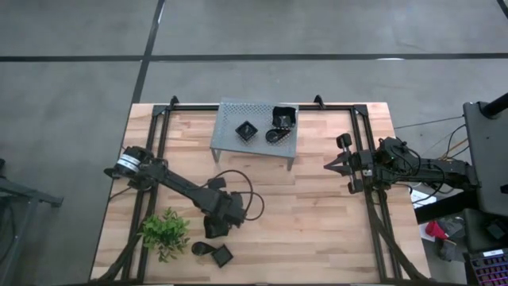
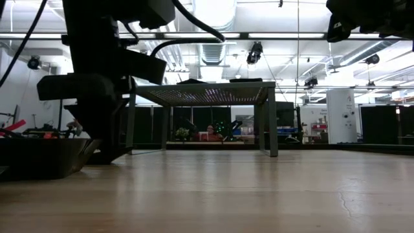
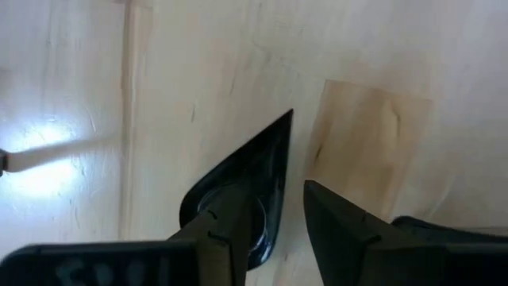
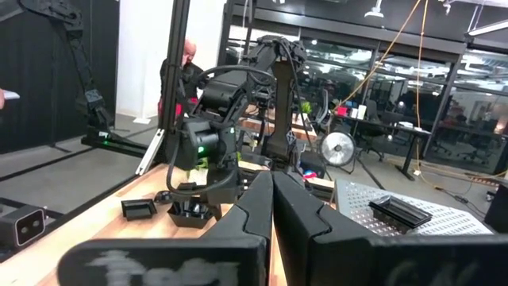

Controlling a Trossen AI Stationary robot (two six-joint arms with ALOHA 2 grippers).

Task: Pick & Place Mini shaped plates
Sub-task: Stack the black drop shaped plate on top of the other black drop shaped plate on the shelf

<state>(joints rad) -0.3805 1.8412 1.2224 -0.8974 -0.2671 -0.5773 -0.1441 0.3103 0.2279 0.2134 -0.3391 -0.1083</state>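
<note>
Left fingers (image 3: 290, 218) straddle a teardrop plate's (image 3: 250, 179) rim left of the counter's (image 1: 317, 230) middle, still apart; close squarely before lifting. Right fingers (image 4: 272, 199) are shut, empty.

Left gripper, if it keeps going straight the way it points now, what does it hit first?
Probably the teardrop plate just below the left gripper: one finger is over its bowl, the other outside its rim. Under that, the table.

rack (image 1: 255, 131): table's back middle, three plates (image 1: 247, 129) on it | plant (image 1: 165, 232): front left | two plates (image 1: 223, 254) just right of plant
</note>
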